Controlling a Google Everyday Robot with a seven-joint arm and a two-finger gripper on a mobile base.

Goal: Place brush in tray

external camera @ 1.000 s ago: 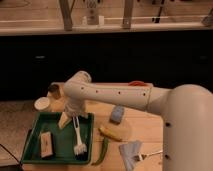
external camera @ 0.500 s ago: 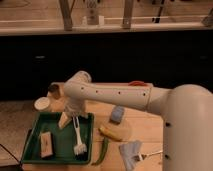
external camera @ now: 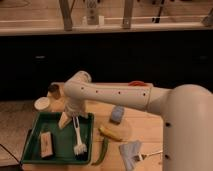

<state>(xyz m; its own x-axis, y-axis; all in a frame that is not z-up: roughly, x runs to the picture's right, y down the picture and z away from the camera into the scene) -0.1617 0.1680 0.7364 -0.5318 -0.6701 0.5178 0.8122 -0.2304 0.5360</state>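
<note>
Gripper hangs over the far right part of the dark green rectangular plastic tray, jaws wide, holding nothing. Slim white dish brush lies inside along the tray's right rim. Placement looks done; only withdrawal left.

Smooth white rounded arm casing, small dark dots in a row along it, pale gripper tapering below a bulbous joint
</note>
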